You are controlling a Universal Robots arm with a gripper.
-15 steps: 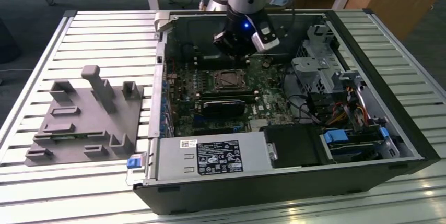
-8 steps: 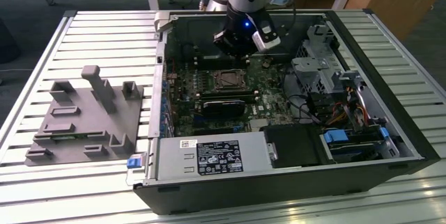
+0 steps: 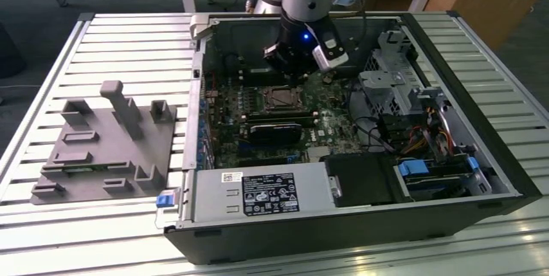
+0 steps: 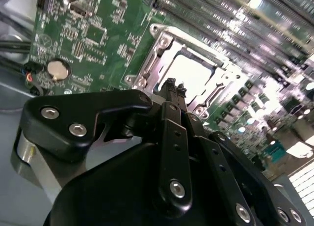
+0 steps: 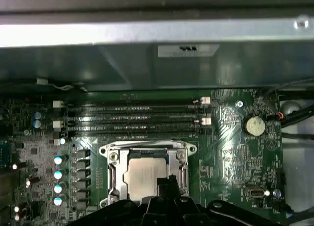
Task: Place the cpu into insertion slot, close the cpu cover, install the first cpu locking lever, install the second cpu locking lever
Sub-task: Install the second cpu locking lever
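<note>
The cpu [image 5: 142, 174], a dull silver square chip, lies in the insertion slot [image 3: 279, 98] on the green board; its top shines in the second wrist view [image 4: 189, 73]. The cpu cover [image 5: 147, 150], a thin silver frame, lies flat around the chip, and its corner shows in the second wrist view [image 4: 159, 42]. My gripper [image 4: 174, 85] hangs just above the edge of the socket with its black fingertips pressed together and nothing between them. In the first wrist view the gripper [image 5: 167, 181] overlaps the chip's near edge. In the exterior view the gripper [image 3: 297, 73] hovers just behind the socket.
Long memory slots [image 5: 137, 119] run beside the socket. A black graphics card [image 3: 274, 132] lies on the socket's other side. Drive cages and cables [image 3: 403, 96] fill the case at the exterior view's right. A grey fixture [image 3: 103, 147] stands on the slatted table at the left.
</note>
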